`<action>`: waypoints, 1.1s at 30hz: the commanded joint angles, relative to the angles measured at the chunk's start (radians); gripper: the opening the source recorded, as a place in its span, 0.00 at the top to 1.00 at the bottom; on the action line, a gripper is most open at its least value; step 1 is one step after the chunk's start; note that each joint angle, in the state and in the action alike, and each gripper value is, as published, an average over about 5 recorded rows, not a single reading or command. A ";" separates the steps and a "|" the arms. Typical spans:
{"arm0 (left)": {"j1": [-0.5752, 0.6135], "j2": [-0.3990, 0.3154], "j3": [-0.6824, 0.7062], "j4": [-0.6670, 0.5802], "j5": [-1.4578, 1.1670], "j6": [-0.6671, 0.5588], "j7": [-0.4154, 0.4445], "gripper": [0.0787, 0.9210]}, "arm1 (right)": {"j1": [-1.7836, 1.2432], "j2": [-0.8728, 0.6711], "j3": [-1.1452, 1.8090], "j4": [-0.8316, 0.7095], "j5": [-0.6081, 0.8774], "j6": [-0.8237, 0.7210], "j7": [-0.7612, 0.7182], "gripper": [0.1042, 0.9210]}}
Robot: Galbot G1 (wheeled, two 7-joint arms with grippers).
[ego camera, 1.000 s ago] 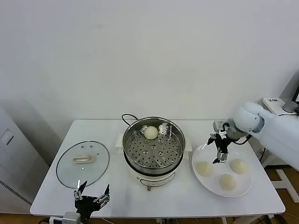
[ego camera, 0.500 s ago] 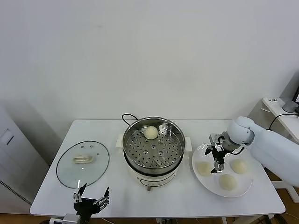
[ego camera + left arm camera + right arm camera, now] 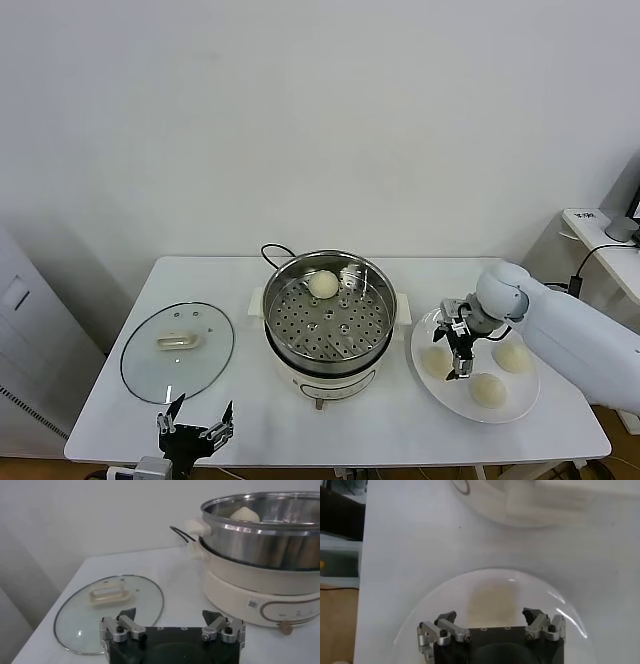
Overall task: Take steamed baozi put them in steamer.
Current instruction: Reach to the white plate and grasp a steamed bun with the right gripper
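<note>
The right tool (image 3: 459, 350) is held with its fingers apart and nothing between them, just above the white plate (image 3: 522, 408), over the bun nearest the steamer (image 3: 436, 361). In the right wrist view that bun (image 3: 491, 600) is seen framed between the spread fingers, so the approach looks centred. Two more buns are lying on the plate, one toward the desk's front (image 3: 487, 389) and one on the outer side (image 3: 513, 356). The fourth bun (image 3: 323, 283) is already resting on the perforated floor at the back of the steamer (image 3: 330, 345), which stands mid-desk on its white base.

The step in hand is judged to be the pick of the near bun. It would be done best if the tool were lowered straight down until the fingers straddle the bun's widest part, then closed gently, since soft dough is likely to be dented or squeezed out by a hard pinch. The neighbouring buns should be left undisturbed, and the plate should not be dragged.

The left tool (image 3: 196, 428) is parked, fingers apart and empty, at the front edge of the desk (image 3: 250, 410), near the glass lid (image 3: 178, 350).

The near bun is partly covered by the tool in the head view. The gap remaining between fingertips and bun cannot be judged. Most of the plate is cut off in the right wrist view.
</note>
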 commanded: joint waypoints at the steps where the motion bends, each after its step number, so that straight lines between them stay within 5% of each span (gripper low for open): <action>1: -0.001 -0.033 -0.001 0.003 0.000 0.000 0.001 0.12 | -0.024 0.017 0.018 -0.022 -0.024 0.008 0.016 0.12; 19: -0.004 -0.032 -0.001 0.010 0.001 -0.001 0.000 0.12 | -0.027 0.045 0.024 -0.047 -0.043 0.004 0.024 0.13; 33: -0.007 -0.035 0.006 0.015 0.008 -0.001 0.000 0.12 | -0.007 0.022 0.026 -0.037 -0.019 0.001 0.021 0.47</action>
